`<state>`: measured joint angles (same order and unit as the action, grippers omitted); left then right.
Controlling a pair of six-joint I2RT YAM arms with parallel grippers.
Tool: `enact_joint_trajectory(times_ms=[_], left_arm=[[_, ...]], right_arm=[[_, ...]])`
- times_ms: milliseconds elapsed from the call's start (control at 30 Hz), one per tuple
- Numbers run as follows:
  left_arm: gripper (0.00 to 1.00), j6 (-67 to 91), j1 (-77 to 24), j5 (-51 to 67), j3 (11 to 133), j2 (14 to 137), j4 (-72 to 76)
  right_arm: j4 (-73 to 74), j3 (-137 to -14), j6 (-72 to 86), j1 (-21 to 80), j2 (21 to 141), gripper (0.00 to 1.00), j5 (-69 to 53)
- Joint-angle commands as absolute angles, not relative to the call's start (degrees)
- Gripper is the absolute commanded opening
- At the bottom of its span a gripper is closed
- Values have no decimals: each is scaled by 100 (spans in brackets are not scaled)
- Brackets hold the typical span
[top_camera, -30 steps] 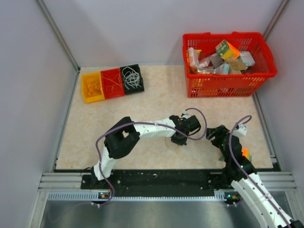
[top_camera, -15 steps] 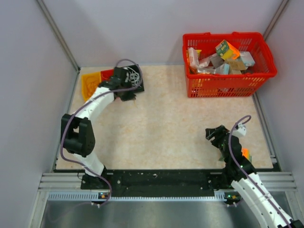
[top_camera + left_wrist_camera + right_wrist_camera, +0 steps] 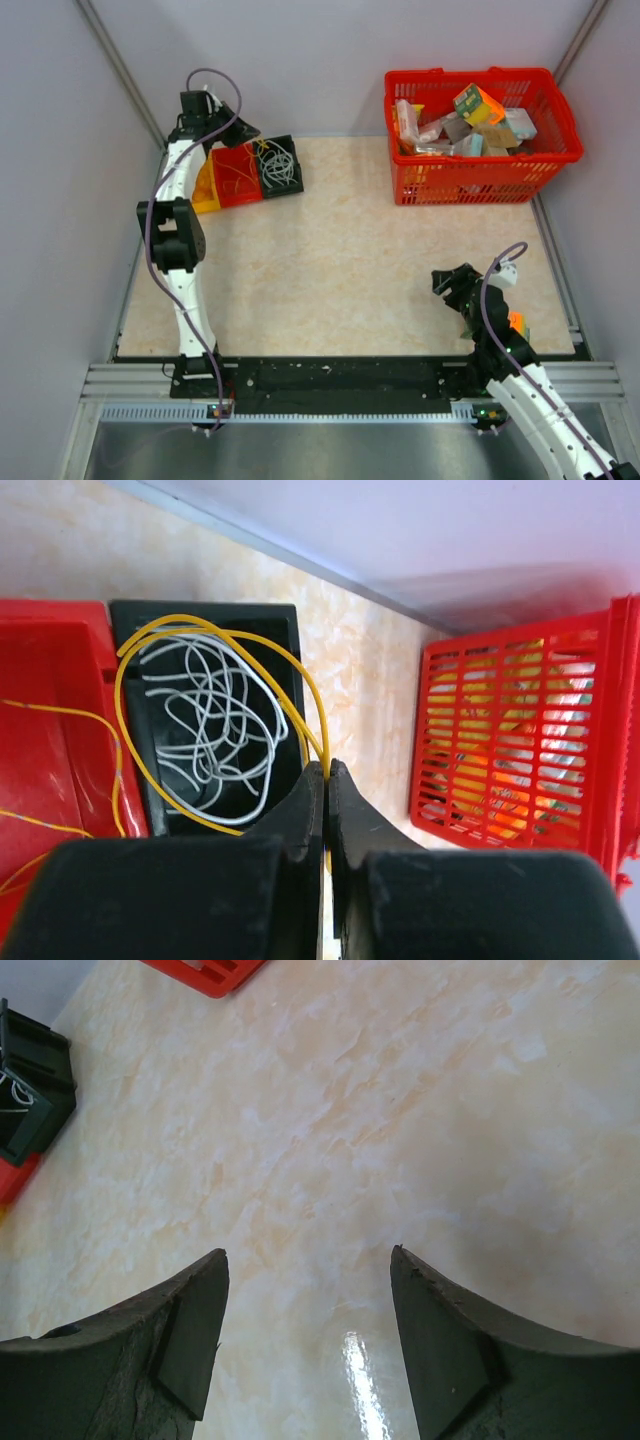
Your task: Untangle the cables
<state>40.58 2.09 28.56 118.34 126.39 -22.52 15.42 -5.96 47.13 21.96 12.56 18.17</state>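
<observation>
Marbled table (image 3: 350, 250); left pincer (image 3: 326, 769) pinches looped yellow cable (image 3: 118, 690).

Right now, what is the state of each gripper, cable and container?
left gripper: shut on the yellow cable
right gripper: open, holding nothing
yellow cable: pinched, looping over the black bin
white cables: coiled loose inside the black bin
red basket: full of packages

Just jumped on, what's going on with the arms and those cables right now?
The left gripper is shut on a yellow cable, pinching it at the fingertips above the bins at the far left. The cable's loop lies across the view of the black bin, which holds the white cables. The right gripper is open and empty, hovering over the table.
</observation>
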Motion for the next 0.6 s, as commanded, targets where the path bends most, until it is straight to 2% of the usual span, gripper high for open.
enact_joint_trajectory(times_ms=[0,200,233,300,333,367,433,467,567], left_arm=[[0,4657,650,3339,12446,13095,-2101],[1,4597,879,3340,11796,13157,-2066],[10,4588,896,3357,11743,13131,-2092],[37,4544,896,3331,11698,13061,-2179],[46,4518,888,3296,11681,12982,-2188],[60,4483,879,3235,11655,12868,-2188],[78,4465,853,3165,11654,12614,-2188],[82,4482,835,3138,11654,12456,-2188],[82,4701,677,3059,11418,11885,-2005]], right_arm=[[1309,-571,4649,2153,1248,65,1811],[1310,-554,4641,2153,1231,65,1775],[1310,-554,4641,2153,1248,65,1784],[1310,-554,4641,2153,1248,65,1775],[1310,-554,4641,2153,1248,65,1784],[1301,-554,4641,2153,1248,65,1775],[1283,-554,4623,2153,1248,65,1767],[1283,-554,4623,2162,1257,65,1749],[1187,-536,4579,2153,1318,65,1732]])
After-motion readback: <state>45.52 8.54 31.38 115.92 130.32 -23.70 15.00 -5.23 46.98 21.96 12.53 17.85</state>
